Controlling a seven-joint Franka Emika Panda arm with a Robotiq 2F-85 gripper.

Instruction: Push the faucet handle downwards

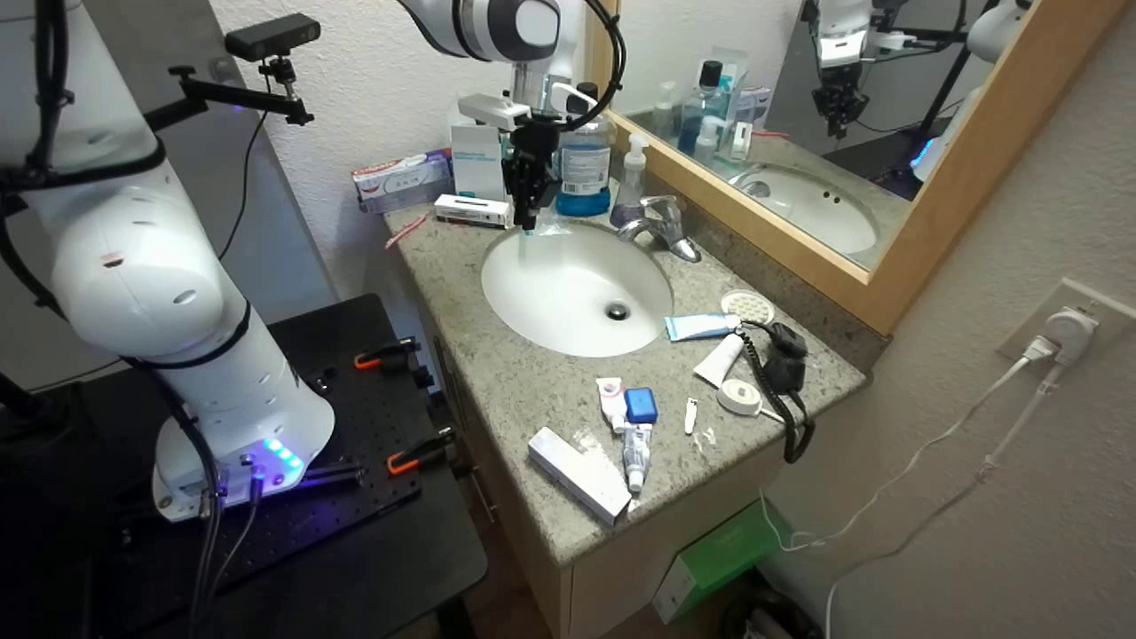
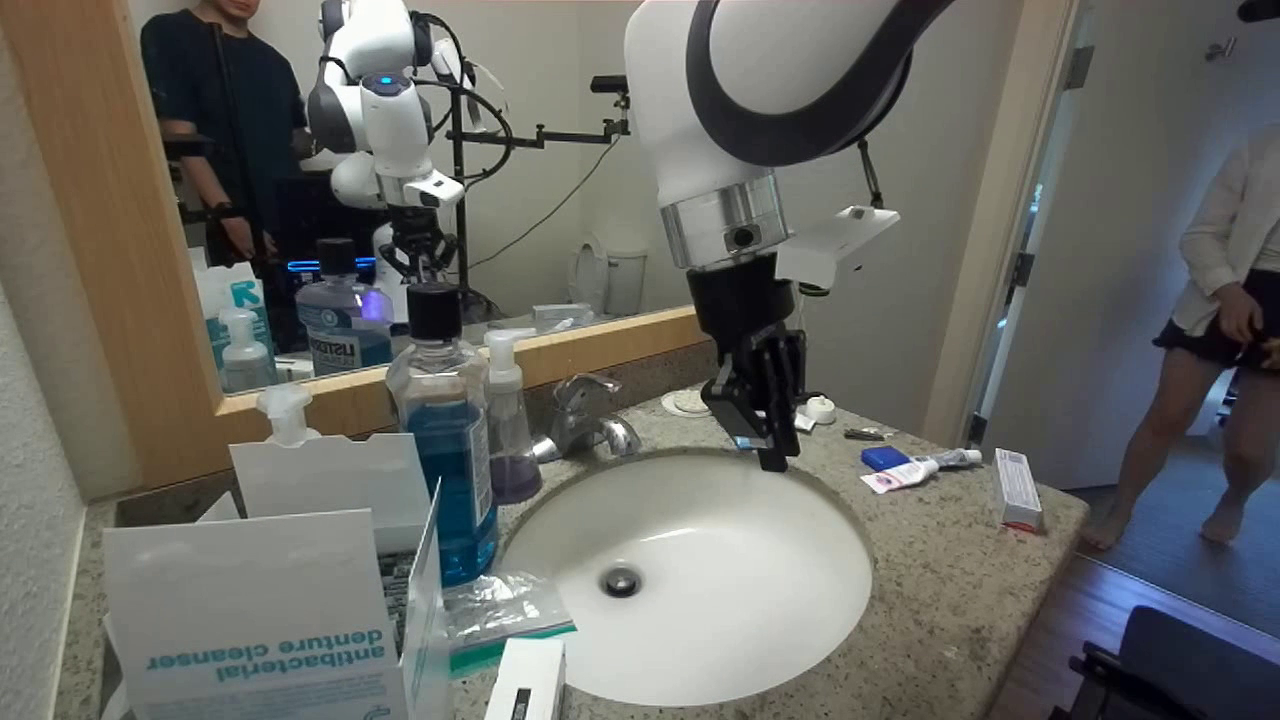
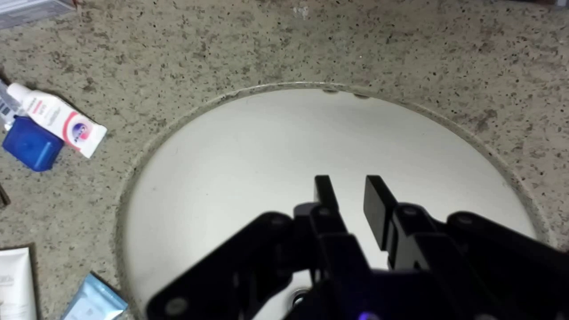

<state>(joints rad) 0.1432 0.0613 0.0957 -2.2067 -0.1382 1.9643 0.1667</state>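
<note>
The faucet handle point(image 1: 659, 201) is a short silvery lever on top of the small chrome faucet point(image 1: 682, 241), at the back edge of the white round basin point(image 1: 541, 293). The handle also shows in an exterior view point(image 2: 592, 384), above the curved spout point(image 2: 620, 437). How far it is tilted is hard to tell. My gripper point(image 1: 526, 222) hangs pointing down above the basin, apart from the faucet; it also shows in an exterior view point(image 2: 768, 450). In the wrist view my fingers point(image 3: 349, 186) stand apart with nothing between them, over the basin. The faucet and handle are out of the wrist view.
A tall bottle of blue liquid point(image 2: 437, 440) and a soap dispenser point(image 2: 508, 430) stand beside the faucet. A wood-framed mirror point(image 1: 799, 244) rises behind it. Boxes point(image 1: 479, 160) stand at one end of the counter. Tubes point(image 1: 701, 326) and a corded black device point(image 1: 784, 359) lie at the other.
</note>
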